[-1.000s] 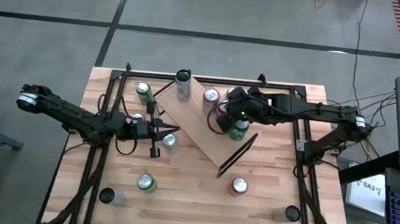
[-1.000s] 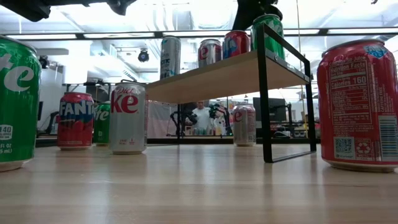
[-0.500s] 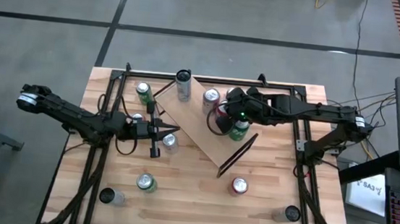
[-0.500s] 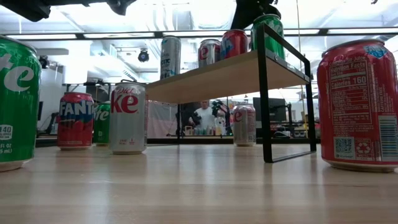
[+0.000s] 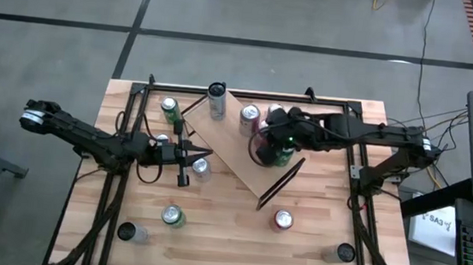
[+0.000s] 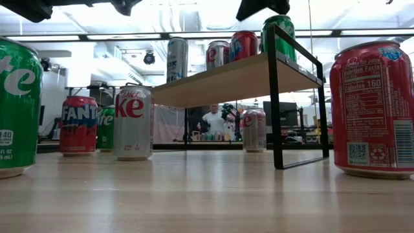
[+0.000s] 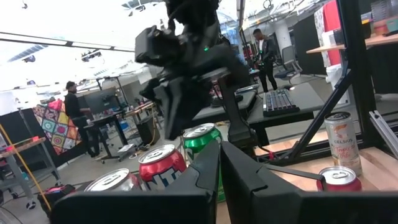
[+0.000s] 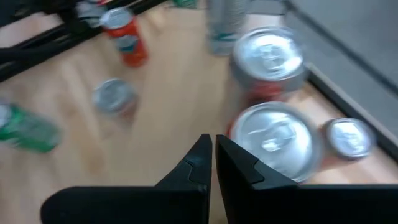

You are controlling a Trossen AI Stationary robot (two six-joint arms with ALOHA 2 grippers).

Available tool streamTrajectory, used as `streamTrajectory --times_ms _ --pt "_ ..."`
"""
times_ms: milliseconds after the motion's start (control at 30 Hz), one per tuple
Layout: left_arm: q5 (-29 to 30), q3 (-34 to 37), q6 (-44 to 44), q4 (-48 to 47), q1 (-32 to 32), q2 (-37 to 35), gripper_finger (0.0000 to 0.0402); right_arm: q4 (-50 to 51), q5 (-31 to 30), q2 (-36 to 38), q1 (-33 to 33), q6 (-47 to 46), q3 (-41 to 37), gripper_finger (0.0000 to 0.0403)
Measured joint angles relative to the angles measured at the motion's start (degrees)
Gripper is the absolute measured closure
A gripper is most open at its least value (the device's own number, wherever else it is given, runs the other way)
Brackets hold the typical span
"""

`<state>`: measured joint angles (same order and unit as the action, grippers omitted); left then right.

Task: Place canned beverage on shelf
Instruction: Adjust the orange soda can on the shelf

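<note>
The plank table (image 5: 313, 234) carries the shelf (image 5: 239, 154) near its centre, four cans on it, the green can (image 6: 278, 29) at its 3 o'clock end. The right gripper (image 5: 261, 143) hangs over them, fingers pressed together, empty. The left gripper (image 5: 204, 154), also closed, waits at 9 o'clock. A person (image 6: 211, 122) stands behind.

This is a robotics lab or open workshop hall: a plank table (image 5: 313, 242) stands on a grey concrete floor (image 5: 255, 14) marked with dark lines, with cables trailing off to one side. Beyond it are desks with monitors, a keyboard (image 7: 283, 102), bright ceiling lights, and people (image 7: 76, 115) standing at workstations (one by a patterned quilt).
</note>
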<state>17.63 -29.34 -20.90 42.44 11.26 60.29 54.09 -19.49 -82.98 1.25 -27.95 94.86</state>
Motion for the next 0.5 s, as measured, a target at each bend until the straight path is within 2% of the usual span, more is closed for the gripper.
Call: streamTrajectory --times_ms 267,500 --pt "0.0 0.0 0.0 0.0 0.0 0.0 0.0401 3.4 5.9 0.0 4.0 -4.6 1.5 0.0390" --pt "0.0 0.0 0.0 0.0 0.0 0.0 0.0401 8.8 6.5 -0.1 8.3 -9.4 1.5 0.0390"
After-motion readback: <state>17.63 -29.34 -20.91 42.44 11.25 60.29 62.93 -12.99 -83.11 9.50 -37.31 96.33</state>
